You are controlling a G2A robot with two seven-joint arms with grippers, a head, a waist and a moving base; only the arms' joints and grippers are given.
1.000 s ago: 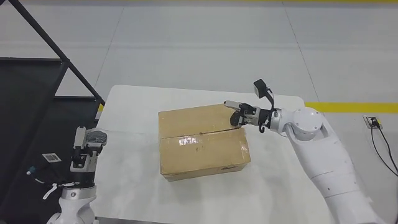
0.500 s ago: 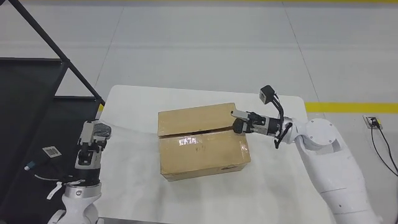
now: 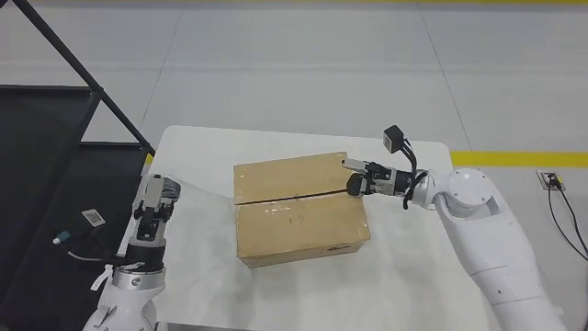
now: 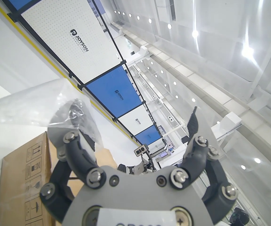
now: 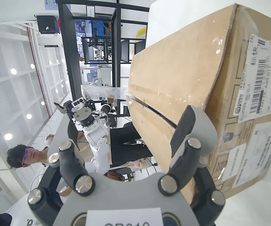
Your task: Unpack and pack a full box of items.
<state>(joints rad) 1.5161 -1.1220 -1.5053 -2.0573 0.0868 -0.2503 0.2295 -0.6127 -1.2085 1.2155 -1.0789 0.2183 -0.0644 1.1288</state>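
1. a brown cardboard box [image 3: 294, 211] sits at the middle of a white table [image 3: 197, 161], its top flaps meeting along a seam [image 3: 289, 196] that runs left to right.
2. the right gripper [image 3: 353, 174] is at the box's right end, level with the seam, fingers spread and grasping nothing; one fingertip is at the top edge, where the flaps gape slightly.
3. the left gripper [image 3: 161, 193] stands near the table's left edge, apart from the box, fingers released and pointing upward.
4. a strip of clear film [image 4: 62, 104] clings to one of its fingers and stretches toward the box's left end.
5. paper labels [image 5: 260, 83] cover the box's right end face.
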